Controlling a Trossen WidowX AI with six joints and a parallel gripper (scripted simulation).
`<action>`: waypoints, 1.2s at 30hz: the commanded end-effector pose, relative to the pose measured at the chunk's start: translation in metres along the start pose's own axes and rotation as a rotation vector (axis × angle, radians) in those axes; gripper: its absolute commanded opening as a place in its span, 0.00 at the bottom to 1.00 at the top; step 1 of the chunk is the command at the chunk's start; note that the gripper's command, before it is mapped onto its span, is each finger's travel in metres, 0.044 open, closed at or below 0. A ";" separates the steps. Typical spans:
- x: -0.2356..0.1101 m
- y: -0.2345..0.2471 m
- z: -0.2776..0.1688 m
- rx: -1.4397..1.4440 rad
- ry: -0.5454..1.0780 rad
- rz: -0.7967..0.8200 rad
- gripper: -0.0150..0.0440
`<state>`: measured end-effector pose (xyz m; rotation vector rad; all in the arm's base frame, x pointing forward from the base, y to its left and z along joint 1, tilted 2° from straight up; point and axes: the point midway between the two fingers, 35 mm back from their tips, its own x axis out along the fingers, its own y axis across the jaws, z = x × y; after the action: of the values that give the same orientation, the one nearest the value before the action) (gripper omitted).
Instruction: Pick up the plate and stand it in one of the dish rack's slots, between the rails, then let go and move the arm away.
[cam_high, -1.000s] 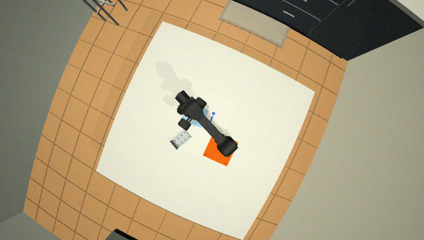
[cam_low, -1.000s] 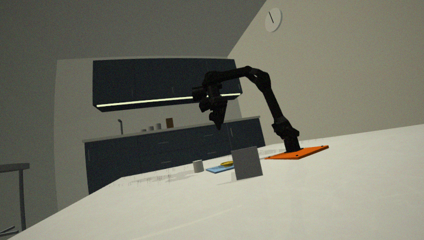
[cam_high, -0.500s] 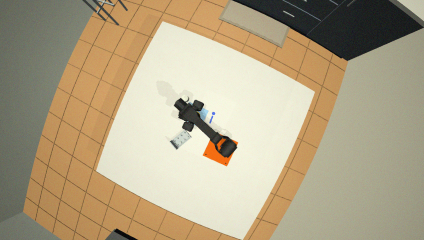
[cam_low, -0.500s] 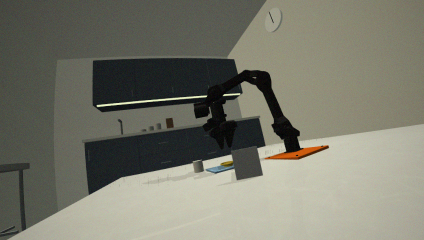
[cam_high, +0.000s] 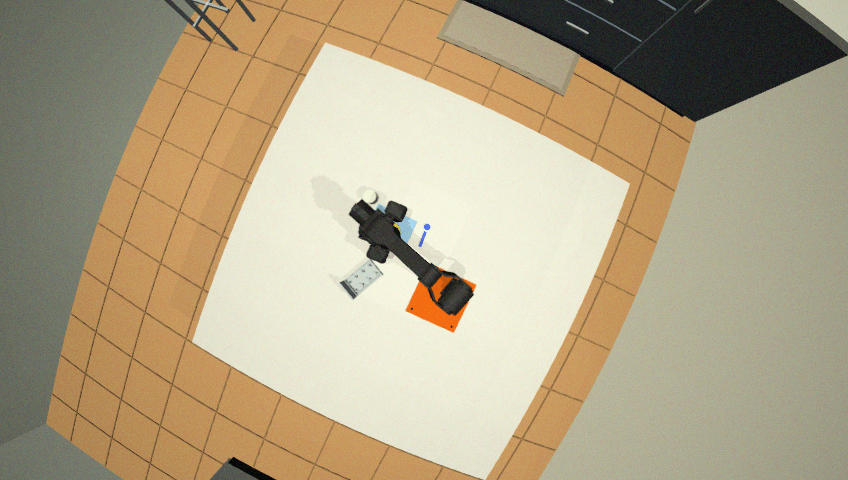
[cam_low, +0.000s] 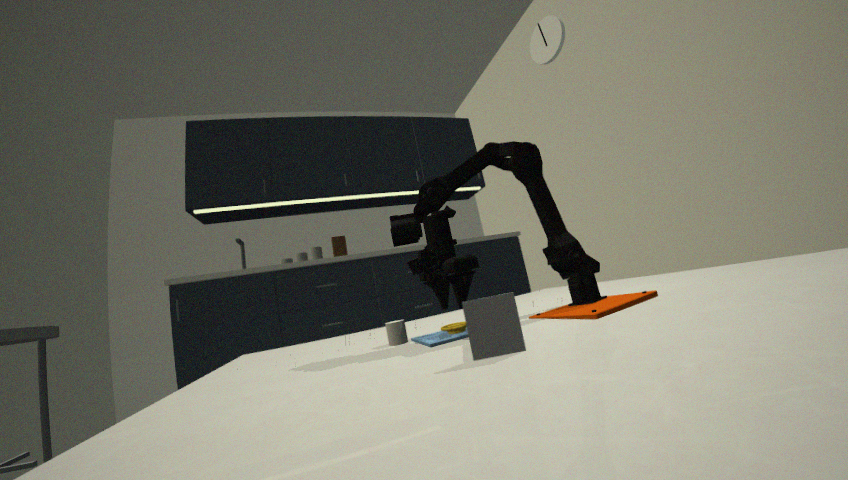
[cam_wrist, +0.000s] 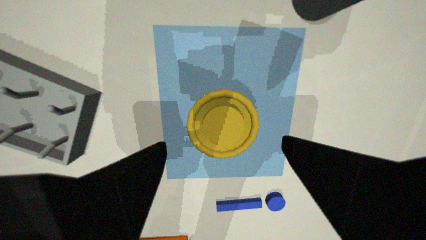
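Observation:
The yellow plate (cam_low: 453, 327) (cam_wrist: 223, 124) lies flat on the blue mat (cam_low: 429, 340) (cam_wrist: 170, 45); in the top view the arm hides most of it. My gripper (cam_low: 452, 307) (cam_wrist: 224, 144) is open and empty, pointing down above the plate. In the wrist view one fingertip is on each side of the plate, with gaps between. The grey dish rack (cam_high: 352, 289) (cam_low: 495, 327) (cam_wrist: 85, 127) stands beside the mat, at the left in the wrist view, with several short rails inside. The exterior view shows only its plain outer wall.
A pale cylindrical cup (cam_high: 370, 195) (cam_low: 396, 332) stands near the mat's far corner; a dark edge of a round thing shows at the top of the wrist view. A blue bar (cam_high: 422, 239) (cam_wrist: 239, 204) and a small blue cylinder (cam_high: 426, 227) (cam_wrist: 275, 201) lie between mat and orange base plate (cam_high: 428, 315) (cam_low: 624, 302).

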<state>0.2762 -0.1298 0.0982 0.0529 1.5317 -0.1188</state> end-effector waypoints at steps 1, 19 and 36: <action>0.007 -0.001 0.000 -0.006 0.003 -0.004 0.93; 0.036 -0.002 0.001 -0.007 0.003 -0.003 0.93; 0.049 -0.003 0.000 -0.006 0.003 -0.004 0.88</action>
<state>0.2779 -0.1343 0.0501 0.0529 1.5343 -0.1185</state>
